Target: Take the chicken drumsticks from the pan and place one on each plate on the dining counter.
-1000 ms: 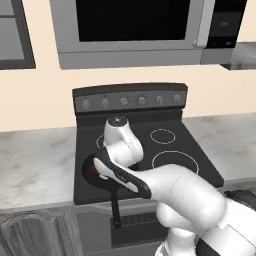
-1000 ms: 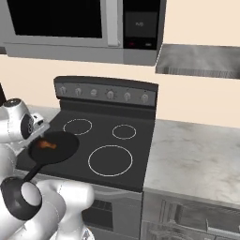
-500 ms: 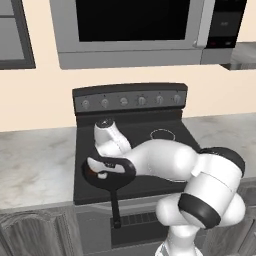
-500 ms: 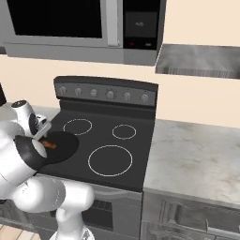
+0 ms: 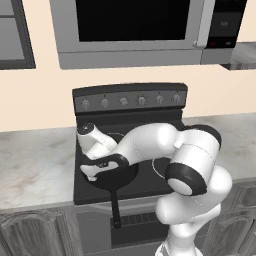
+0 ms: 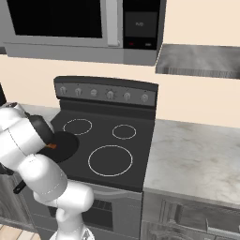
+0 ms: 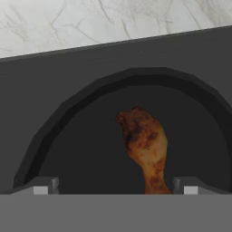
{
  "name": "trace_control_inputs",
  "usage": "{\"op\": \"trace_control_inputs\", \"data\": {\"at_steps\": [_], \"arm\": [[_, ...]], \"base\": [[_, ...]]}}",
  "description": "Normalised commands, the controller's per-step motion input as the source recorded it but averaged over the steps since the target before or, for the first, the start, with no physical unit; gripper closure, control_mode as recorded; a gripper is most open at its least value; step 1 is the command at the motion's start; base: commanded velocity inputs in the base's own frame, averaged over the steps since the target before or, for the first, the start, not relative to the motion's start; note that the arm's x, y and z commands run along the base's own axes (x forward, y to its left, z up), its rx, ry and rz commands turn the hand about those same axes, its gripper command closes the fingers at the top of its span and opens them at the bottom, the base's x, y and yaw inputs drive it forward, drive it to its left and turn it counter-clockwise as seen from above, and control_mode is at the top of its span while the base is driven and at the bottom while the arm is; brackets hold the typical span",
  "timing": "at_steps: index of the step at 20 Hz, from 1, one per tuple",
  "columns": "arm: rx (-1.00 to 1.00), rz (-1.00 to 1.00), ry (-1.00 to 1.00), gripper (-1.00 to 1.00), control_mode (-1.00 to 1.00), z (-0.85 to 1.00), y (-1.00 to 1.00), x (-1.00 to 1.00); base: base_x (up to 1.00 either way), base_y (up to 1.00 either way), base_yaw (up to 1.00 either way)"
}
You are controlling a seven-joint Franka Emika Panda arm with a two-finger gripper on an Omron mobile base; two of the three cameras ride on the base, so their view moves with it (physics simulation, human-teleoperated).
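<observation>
A black stove (image 5: 145, 150) with white-ringed burners sits between two stretches of light grey marbled counter (image 5: 35, 167), under a built-in microwave (image 5: 130, 30); its control panel (image 6: 105, 93) carries a row of knobs. The white arm (image 5: 165, 150) bends down from the right of the left base view and reaches over the stove's front left corner, where the round black pan (image 5: 112, 177) rests with its long handle (image 5: 115, 207) pointing toward the front edge. In the right base view the pan (image 6: 63, 145) shows partly behind the arm, with a small orange-brown bit near its middle. The gripper (image 7: 113, 186) hangs just above the pan with its jaws spread wide and nothing between them. In the hand view one chicken drumstick (image 7: 144, 147) lies on the pan's floor, plump end toward the far wall (image 7: 136, 79), thin bone end running toward the right fingertip (image 7: 190, 186).
</observation>
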Motion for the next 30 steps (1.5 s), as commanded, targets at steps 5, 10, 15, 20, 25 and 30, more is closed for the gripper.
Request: {"op": "trace_control_inputs", "data": {"at_steps": [5, 10, 15, 20, 25, 30], "arm": [[-0.01, 0.00, -0.02, -1.00, -1.00, -0.24, 0.00, 0.16], [-0.01, 0.01, 0.00, -1.00, -1.00, -0.37, -0.04, 0.29], [0.00, 0.03, -0.01, -1.00, -1.00, -0.24, -0.05, 0.40], [-0.05, 0.00, 0.00, -1.00, -1.00, -0.50, 0.01, 0.13], [-0.03, 0.00, 0.00, 1.00, -1.00, -0.56, 0.00, 0.00], [0.00, -0.09, 0.01, 1.00, -1.00, -0.64, -0.38, -0.28]], "base": [[0.00, 0.00, 0.00], [0.00, 0.00, 0.00], [0.00, 0.00, 0.00], [0.00, 0.00, 0.00], [0.00, 0.00, 0.00], [0.00, 0.00, 0.00]]}}
